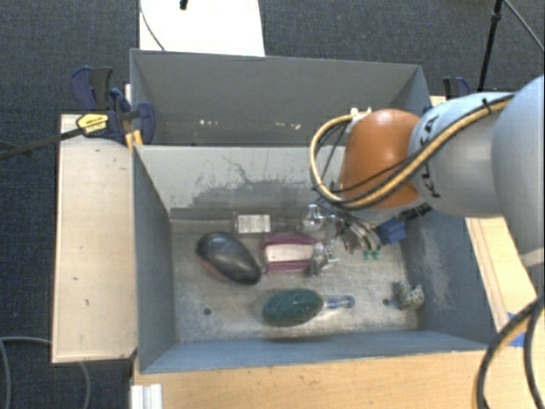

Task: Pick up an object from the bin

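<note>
1. The grey metal bin holds 5 loose things, all lying on its floor.
2. Near the middle of the floor lies a purple and white box-shaped thing, with its long side running from left to right.
3. The gripper is low in the bin, at the right end of this purple and white thing. I cannot tell if it touches it, if it is open or closed, or if it has hold of anything.
4. Just beside the left end of the box lies a dark grey oval thing.
5. Behind these 2, near the back wall, there is a small pale flat piece.
6. In front of the box, and apart from it, lies a green oval brush. Its clear handle points to the right.
7. Near the front right corner sits a small grey-green thing, well apart from the others.
8. The orange cover on the wrist and the looped cables stand over the right half of the bin and hide the floor behind the gripper.
</note>
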{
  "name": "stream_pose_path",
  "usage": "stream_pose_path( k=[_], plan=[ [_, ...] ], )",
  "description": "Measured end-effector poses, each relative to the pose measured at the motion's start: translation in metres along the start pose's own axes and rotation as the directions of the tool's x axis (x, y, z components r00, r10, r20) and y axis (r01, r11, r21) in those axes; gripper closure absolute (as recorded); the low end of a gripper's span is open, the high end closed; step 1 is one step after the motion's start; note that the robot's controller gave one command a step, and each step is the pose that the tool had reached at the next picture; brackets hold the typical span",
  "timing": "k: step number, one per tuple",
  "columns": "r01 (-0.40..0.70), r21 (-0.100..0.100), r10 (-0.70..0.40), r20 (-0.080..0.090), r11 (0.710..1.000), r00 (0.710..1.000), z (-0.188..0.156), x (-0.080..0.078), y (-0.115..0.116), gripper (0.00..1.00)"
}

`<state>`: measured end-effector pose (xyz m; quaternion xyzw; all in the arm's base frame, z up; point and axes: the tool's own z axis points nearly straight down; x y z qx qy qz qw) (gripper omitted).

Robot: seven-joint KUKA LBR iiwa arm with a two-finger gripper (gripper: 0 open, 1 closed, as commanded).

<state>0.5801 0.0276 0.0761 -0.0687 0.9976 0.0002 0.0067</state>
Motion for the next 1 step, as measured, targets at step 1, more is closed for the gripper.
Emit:
stream_pose_path(
  k=[1],
  plan=[
    [0.287, -0.002, -0.287, -0.006, 0.958, 0.958, -0.1366, 0.0024, 0.014, 1.0]
  ],
)
